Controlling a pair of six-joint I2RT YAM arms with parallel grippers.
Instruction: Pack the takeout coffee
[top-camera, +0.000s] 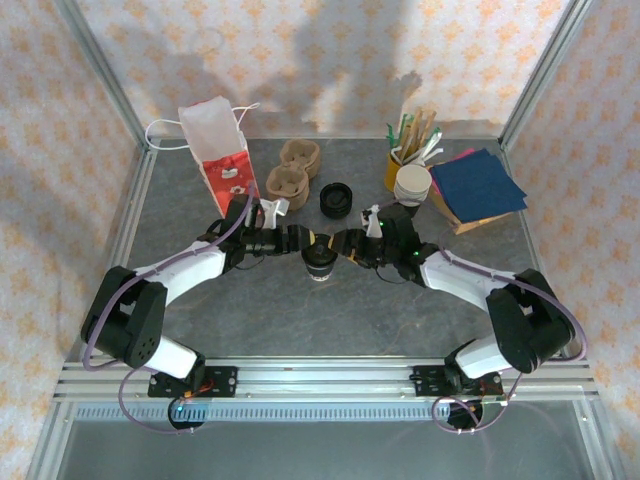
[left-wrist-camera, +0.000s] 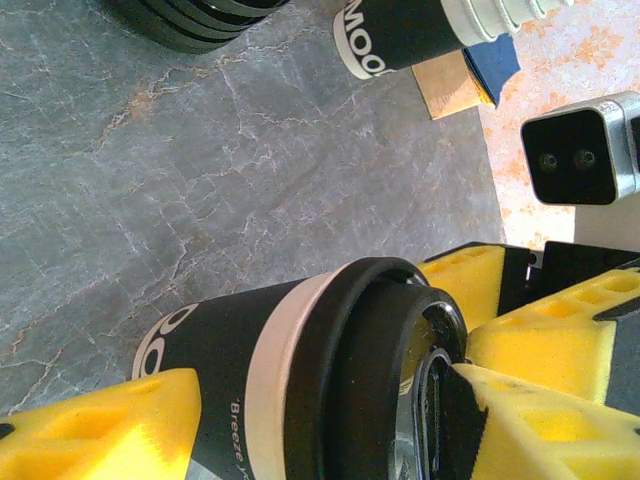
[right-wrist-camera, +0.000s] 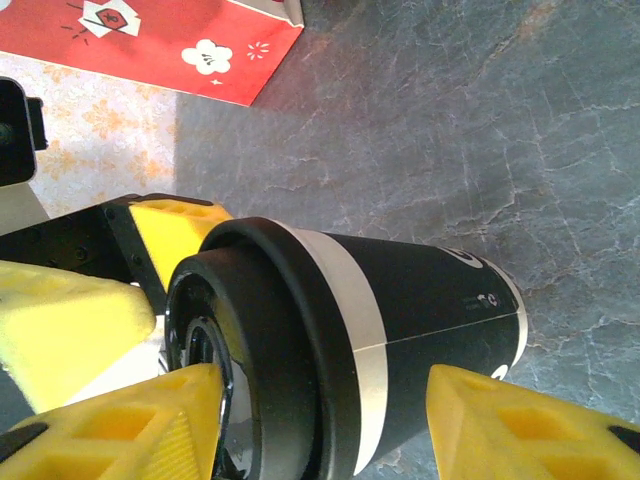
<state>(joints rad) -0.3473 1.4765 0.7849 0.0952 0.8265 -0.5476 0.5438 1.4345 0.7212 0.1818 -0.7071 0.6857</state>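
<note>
Headcount first: one takeout coffee (top-camera: 319, 262), black lid on, standing upright mid-table (top-camera: 250, 310). Everything else I'll place off that cup.

- one red-and-white paper bag (top-camera: 222, 150), well behind it to the left
- one brown pulp carrier (top-camera: 285, 183), behind it
- one pile of black lids (top-camera: 336, 201), just behind it and a touch right
- one stack of white cups (top-camera: 412, 184), behind it to the right
- one yellow pot of stirrers (top-camera: 408, 140) and one pile of blue napkins (top-camera: 478, 183), further out that same way

Two arms. The left arm (top-camera: 190, 265) reaches in low from the cup's left and the right arm (top-camera: 455, 275) from its right, so they meet nose to nose at the cup. Both wrists look rolled sideways. In each wrist view one yellow finger sits by the lid and the other down by the dark body.

The left gripper (left-wrist-camera: 320, 400) has its fingers (left-wrist-camera: 100, 430) spread with the cup between them, and I can't tell if it's actually squeezing. Same deal for the right gripper (right-wrist-camera: 325, 400). The finger near the base looks just off the cup, but honestly I can't tell if it's gripping.
</note>
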